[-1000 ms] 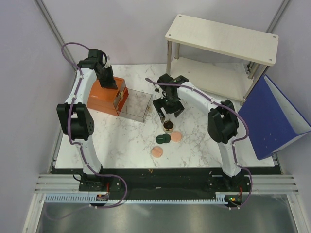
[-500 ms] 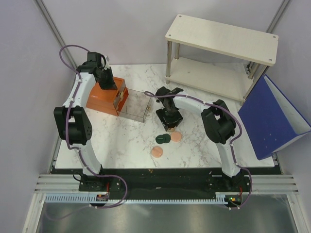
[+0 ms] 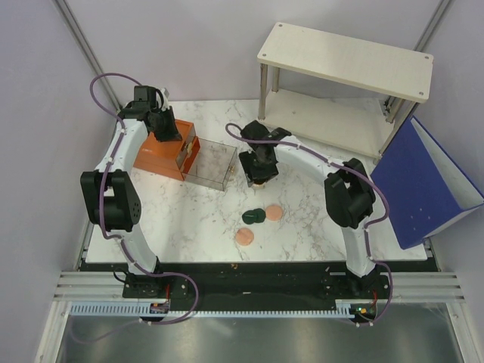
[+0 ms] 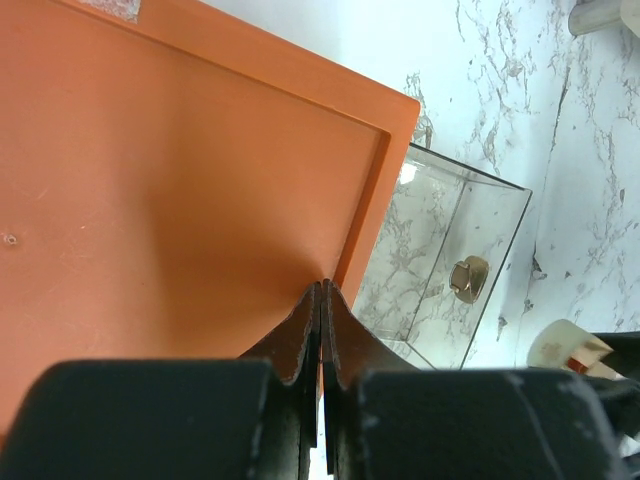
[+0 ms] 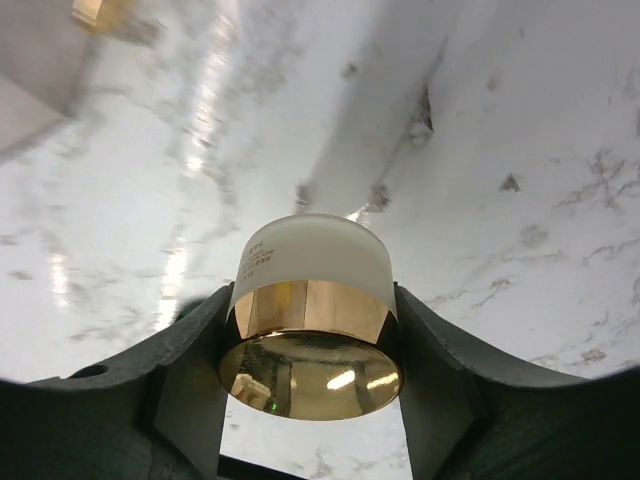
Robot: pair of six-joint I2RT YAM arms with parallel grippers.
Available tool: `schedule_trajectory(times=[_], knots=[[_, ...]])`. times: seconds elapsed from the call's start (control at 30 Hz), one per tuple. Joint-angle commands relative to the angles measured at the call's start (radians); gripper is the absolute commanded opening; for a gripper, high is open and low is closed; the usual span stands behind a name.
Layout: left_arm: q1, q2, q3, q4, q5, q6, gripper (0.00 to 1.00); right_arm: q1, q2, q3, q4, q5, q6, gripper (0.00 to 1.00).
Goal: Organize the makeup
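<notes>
Right arm has the jar, left arm parked on the box!

Far left, the left gripper sits over the orange drawer box, jaws pressed together with nothing between them. Next along, the clear drawer stands pulled out, empty, a small gold knob on its front. Just right of it, the right gripper is clamped on the gold-lidded jar, fingers hugging both sides above the marble table. Nearer the arms lie the dark green compact, a peach disc just beside it, and a second peach disc below.
</notes>
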Motion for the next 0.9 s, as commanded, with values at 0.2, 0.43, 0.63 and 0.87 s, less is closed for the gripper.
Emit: schedule_trajectory(times=[0.2, 0.43, 0.63, 0.87], knots=[[-0.027, 0.076, 0.008, -0.166, 0.116, 0.027, 0.03, 0.001, 0.075, 0.359, 0.272, -0.235, 0.18, 0.0], [-0.025, 0.101, 0.035, -0.166, 0.128, 0.021, 0.03, 0.032, 0.321, 0.646, 0.301, -0.31, 0.266, 0.05], [-0.025, 0.109, 0.034, -0.161, 0.13, 0.018, 0.03, 0.047, 0.387, 0.631, 0.329, -0.312, 0.289, 0.06], [-0.025, 0.119, 0.051, -0.161, 0.13, 0.015, 0.03, 0.051, 0.392, 0.606, 0.326, -0.29, 0.288, 0.43]])
